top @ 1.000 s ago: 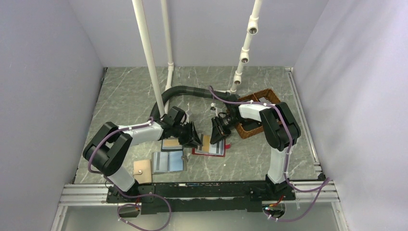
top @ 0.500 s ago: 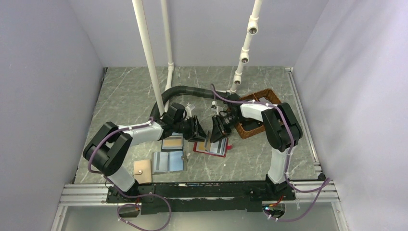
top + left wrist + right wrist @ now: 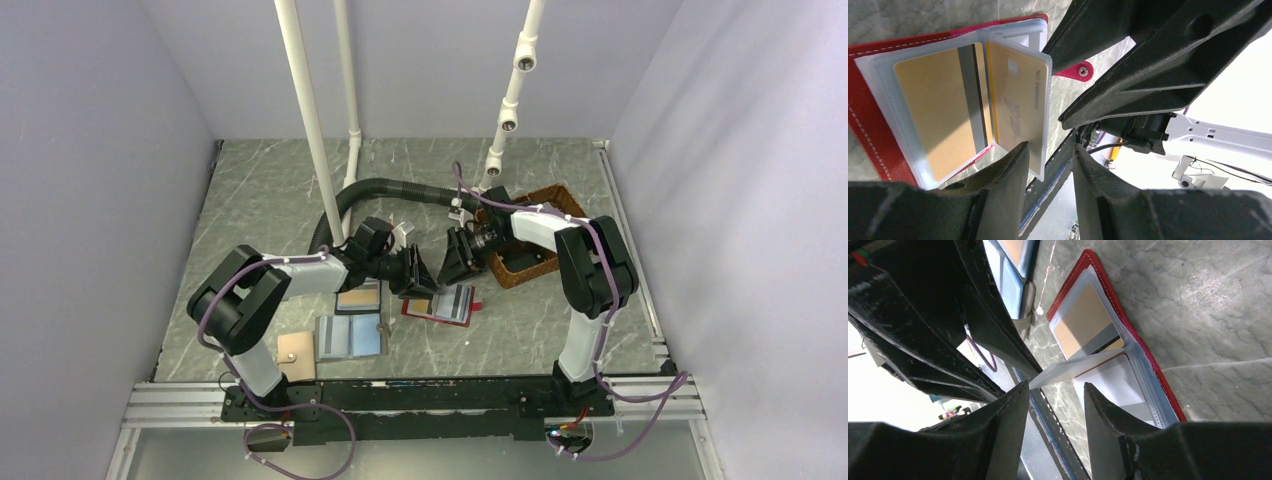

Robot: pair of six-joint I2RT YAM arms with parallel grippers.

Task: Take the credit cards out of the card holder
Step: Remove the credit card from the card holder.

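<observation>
so our left gripper point(image 3: 1050, 150) has its jaws partly apart and isn't clamped on anything, though the clear sleeve leaf point(image 3: 1078, 371) of the card holder point(image 3: 888, 157) leans its free corner against the inner face of one finger; the right gripper point(image 3: 1055, 390) is parted too, nothing between its jaws, hovering just beside the left one over that same leaf. The holder lies spread open on the table point(image 3: 1208, 315) right under both tools, red tab point(image 3: 1079, 71) poking out at the side, and the credit cards point(image 3: 933, 110) sit in their pockets: the tan one flat in the lower sleeve, a pale card point(image 3: 1018, 105) inside the raised leaf. We reckon the cards are light, stiff and slick, the sleeves floppy, and the wallet so light it'll drag along unless one arm pins the red cover. Best bite is a card's edge at the pocket mouth, pinched flat, though we can't tell which side the pockets open on
</observation>
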